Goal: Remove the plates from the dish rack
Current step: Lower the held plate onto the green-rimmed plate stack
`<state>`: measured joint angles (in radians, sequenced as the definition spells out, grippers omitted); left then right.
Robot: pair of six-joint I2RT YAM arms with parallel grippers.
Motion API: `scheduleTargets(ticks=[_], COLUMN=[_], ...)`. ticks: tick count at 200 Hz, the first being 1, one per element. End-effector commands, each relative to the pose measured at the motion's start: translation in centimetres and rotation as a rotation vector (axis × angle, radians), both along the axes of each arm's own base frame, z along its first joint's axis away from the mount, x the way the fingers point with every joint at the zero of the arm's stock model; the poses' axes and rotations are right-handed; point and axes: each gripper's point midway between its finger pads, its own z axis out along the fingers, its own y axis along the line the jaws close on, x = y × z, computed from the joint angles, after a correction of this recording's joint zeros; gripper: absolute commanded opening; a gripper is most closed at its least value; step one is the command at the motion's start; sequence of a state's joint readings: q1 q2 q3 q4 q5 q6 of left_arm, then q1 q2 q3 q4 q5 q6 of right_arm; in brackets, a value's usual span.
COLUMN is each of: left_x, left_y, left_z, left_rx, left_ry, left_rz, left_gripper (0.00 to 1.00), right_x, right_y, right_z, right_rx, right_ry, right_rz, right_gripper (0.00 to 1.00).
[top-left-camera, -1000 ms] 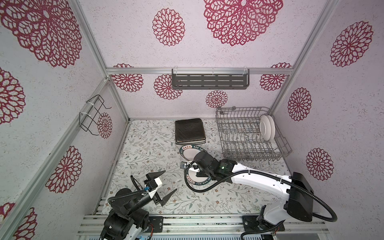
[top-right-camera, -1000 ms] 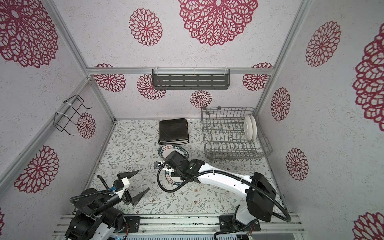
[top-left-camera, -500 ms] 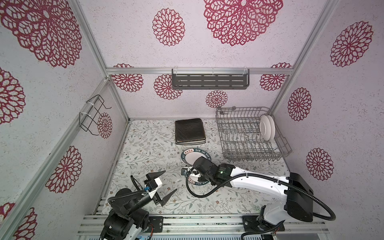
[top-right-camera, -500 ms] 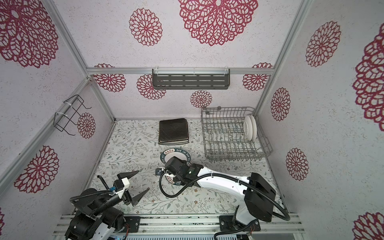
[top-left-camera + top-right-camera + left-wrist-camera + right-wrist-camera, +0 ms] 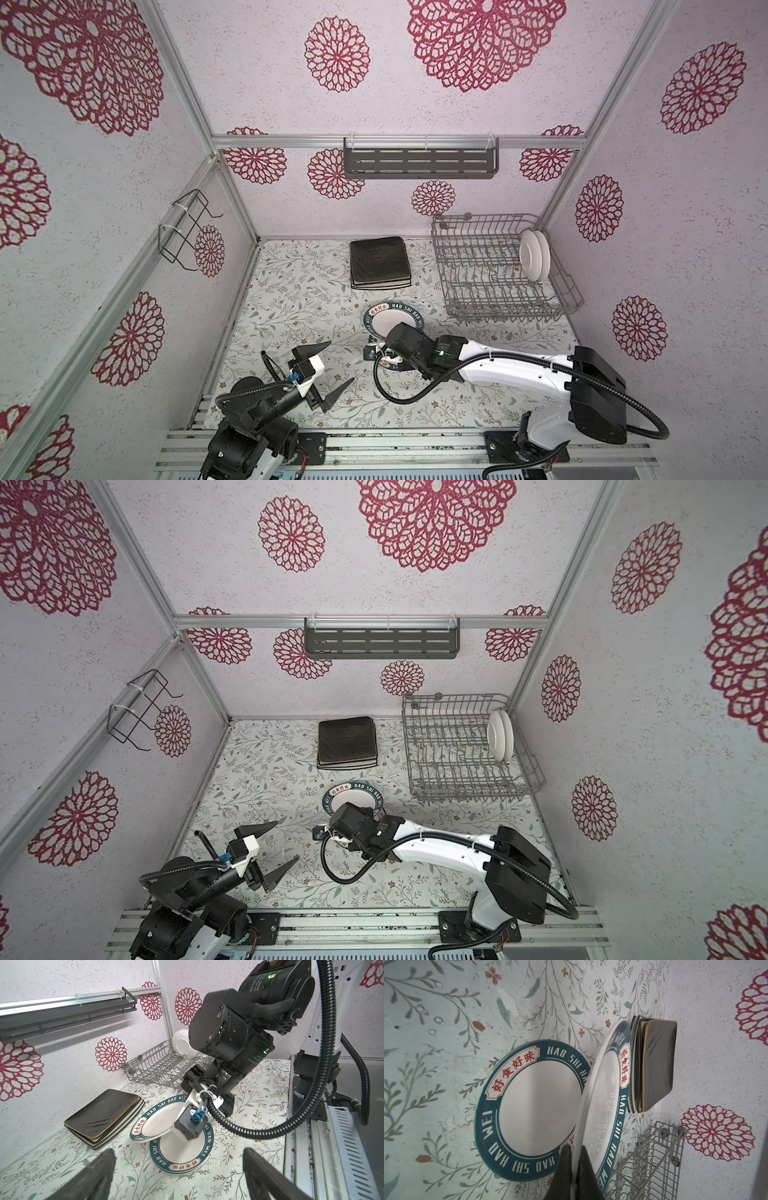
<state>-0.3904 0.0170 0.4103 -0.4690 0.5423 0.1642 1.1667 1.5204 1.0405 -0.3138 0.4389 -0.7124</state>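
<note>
– Since a second ago my right arm has drawn back toward the front, and its plate now hangs over the one lying flat.
– Walk me across, left first.
– My left gripper [image 5: 340,360] hovers spread and empty near the front, well apart from all the plates. Then comes the stack [image 5: 379,262] of square plates, black on top, lying on the table [image 5: 291,291] by the back wall. Next, my right gripper [image 5: 575,1148] pinches the rim of the held plate [image 5: 160,1124]. It is tilted, its low edge over the flat plate [image 5: 180,1147]; whether they touch I cannot tell.
– And the rack?
– The rack [image 5: 482,217], far right, holds two white plates [image 5: 534,259] upright at its right end. Its other slots look bare. I judge most of the job done: set this one down, then fetch those two.
</note>
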Motion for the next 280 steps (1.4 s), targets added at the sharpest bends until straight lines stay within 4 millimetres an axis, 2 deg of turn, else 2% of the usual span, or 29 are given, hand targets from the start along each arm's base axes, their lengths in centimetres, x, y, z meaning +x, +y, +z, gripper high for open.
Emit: scheduleTargets(ticks=[1, 42, 159, 161, 165, 280], left_x=[-0.5, -0.5, -0.6, -0.6, -0.6, -0.7], left_y=[-0.2, -0.2, -0.3, -0.3, -0.3, -0.3], left_z=[0.1, 0.1, 0.1, 0.1, 0.1, 0.1], left_rx=[0.003, 0.004, 0.007, 0.006, 0.006, 0.007], left_ry=[-0.023, -0.024, -0.024, -0.024, -0.026, -0.026], left_rz=[-0.026, -0.026, -0.033, -0.034, -0.032, -0.036], left_gripper=[0.97, 0.97, 0.97, 0.97, 0.97, 0.97], right_x=[0.7, 0.6, 0.0, -0.8, -1.1, -2.1], right_y=[-0.1, -0.8, -0.6, -0.1, 0.1, -0.2], right_z=[1.3, 0.0, -2.4, -2.4, -2.5, -4.3], right_rx=[0.022, -0.009, -0.054, -0.054, -0.057, -0.099], right_ry=[-0.077, -0.083, -0.066, -0.066, -0.065, -0.049], right_rz=[-0.017, -0.022, -0.014, 0.011, 0.018, 0.026], right_gripper=[0.00, 0.00, 0.00, 0.00, 0.00, 0.00])
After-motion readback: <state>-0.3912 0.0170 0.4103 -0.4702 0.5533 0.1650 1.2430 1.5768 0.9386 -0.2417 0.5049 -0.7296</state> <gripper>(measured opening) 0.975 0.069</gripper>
